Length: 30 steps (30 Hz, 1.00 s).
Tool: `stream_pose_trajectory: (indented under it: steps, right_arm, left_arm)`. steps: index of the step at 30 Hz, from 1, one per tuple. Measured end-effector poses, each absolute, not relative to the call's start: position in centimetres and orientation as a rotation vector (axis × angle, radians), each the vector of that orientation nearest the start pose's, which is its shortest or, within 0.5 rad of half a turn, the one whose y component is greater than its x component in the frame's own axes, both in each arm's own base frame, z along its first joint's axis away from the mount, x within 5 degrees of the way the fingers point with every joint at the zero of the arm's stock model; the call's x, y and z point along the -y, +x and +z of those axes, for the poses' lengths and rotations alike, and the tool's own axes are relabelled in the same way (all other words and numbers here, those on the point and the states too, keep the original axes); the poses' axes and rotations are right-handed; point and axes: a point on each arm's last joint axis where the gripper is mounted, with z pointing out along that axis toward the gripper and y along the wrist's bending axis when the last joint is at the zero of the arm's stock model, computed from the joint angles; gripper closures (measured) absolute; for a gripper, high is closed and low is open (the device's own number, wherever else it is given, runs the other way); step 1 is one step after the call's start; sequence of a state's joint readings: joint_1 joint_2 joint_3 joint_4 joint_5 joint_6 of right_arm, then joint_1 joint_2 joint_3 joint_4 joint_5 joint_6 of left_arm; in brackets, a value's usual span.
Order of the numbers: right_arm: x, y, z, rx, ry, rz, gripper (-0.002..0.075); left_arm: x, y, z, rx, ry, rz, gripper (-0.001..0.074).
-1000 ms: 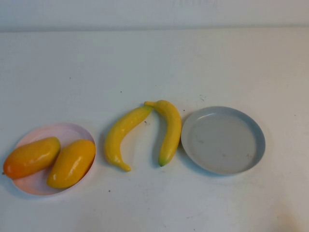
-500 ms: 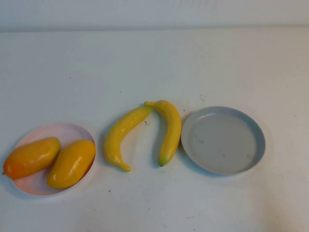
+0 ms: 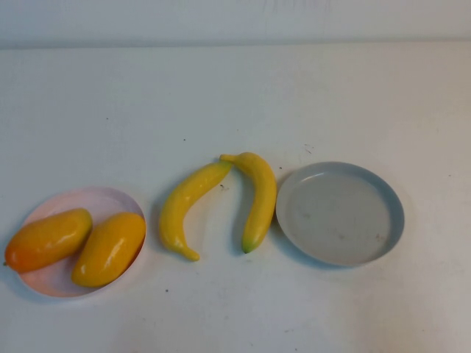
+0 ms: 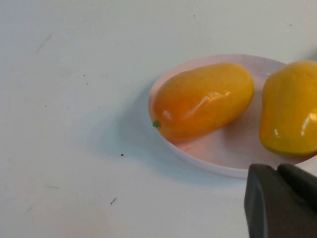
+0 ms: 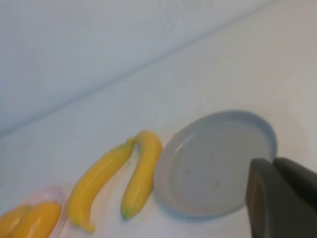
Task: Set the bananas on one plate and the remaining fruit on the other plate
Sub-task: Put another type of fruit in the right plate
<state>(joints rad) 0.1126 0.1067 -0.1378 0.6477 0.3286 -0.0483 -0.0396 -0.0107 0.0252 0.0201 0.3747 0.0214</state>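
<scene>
On the white table point(image 3: 235, 95), the round grey-blue plate point(image 3: 390, 220) at right holds nothing. The round pale pink plate point(image 3: 103, 197) at lower left holds two plump orange-yellow mangoes point(image 3: 77, 244). Two slim yellow bananas point(image 3: 221, 202) lie between the plates, their top ends touching. The left gripper point(image 4: 282, 201) is closed beside the pink plate, and the right gripper point(image 5: 282, 196) is closed in front of the grey plate; both hold nothing.

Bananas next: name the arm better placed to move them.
Right, probably. Both bananas lie beside the empty grey-blue plate on the right; the right end effector hangs shut by it, the left end effector by the mangoes.
</scene>
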Motion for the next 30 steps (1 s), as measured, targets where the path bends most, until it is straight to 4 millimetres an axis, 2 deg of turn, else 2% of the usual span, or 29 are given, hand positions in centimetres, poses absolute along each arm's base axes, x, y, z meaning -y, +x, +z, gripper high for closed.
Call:
stream_pose_trajectory:
  steps: [4,8,14,19,26,30]
  right_arm:
    - [-3.7,6.7,26.1,-1.997,0.165,0.712,0.0743]
    - [-4.4,9.2,28.4,-2.255,0.077,0.684,0.0743]
    - [-4.7,14.5,29.1,-2.573,-0.029,0.552,0.0743]
    - [-6.0,18.5,29.3,-2.649,-0.119,0.541,0.0743]
    - [-12.4,22.5,29.2,-2.695,-0.427,0.587,0.074]
    - [-16.6,23.7,28.7,-2.739,-0.641,0.556,0.0694]
  left_arm:
    - [0.1,5.3,17.2,-1.871,0.07,0.007,0.0731]
    - [0.1,5.3,17.2,-1.871,0.07,0.007,0.0731]
    - [0.1,5.3,17.2,-1.871,0.07,0.007,0.0731]
    - [0.1,5.3,17.2,-1.871,0.07,0.007,0.0731]
    - [0.1,5.3,17.2,-1.871,0.07,0.007,0.0731]
    - [0.1,5.3,17.2,-1.871,0.07,0.007,0.0731]
